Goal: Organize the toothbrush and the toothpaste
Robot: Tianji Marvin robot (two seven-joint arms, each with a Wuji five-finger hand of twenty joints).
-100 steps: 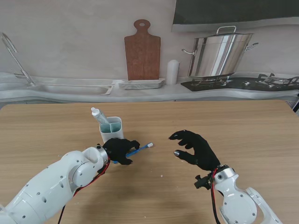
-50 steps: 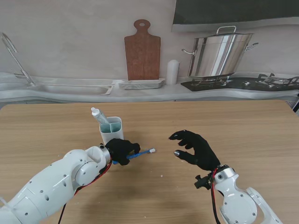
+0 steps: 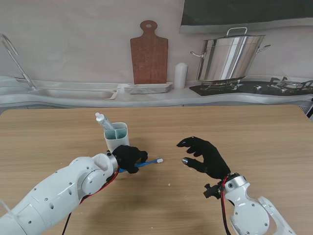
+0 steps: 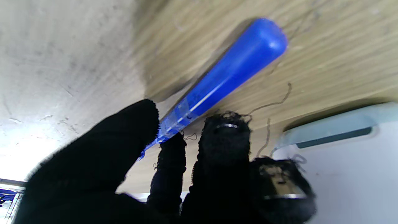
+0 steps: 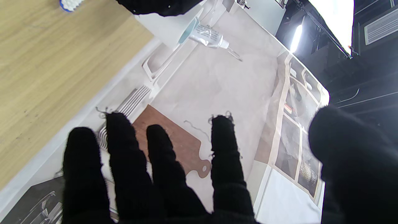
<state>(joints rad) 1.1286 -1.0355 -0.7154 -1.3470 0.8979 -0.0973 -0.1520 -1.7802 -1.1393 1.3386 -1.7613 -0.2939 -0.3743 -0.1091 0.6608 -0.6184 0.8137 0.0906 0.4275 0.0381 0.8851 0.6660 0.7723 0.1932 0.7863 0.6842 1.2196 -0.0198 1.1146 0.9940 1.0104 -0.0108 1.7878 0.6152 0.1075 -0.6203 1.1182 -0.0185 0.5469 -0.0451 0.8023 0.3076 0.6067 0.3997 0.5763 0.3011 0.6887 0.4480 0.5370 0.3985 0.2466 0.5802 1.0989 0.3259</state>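
Now | left hand point(image 3: 129, 157) grips toothbrush point(image 3: 148, 163) | bristles right of it

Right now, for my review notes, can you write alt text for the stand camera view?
The left hand grips a blue toothbrush beside a white holder on a wooden table; its bristle end points right. A toothpaste tube leans out of the holder. The right hand hovers open, holding nothing.

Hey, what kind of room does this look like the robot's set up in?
Likely a mock kitchen: the sink, cutting board and steel pot on a stove look like a printed backdrop behind a wooden table.
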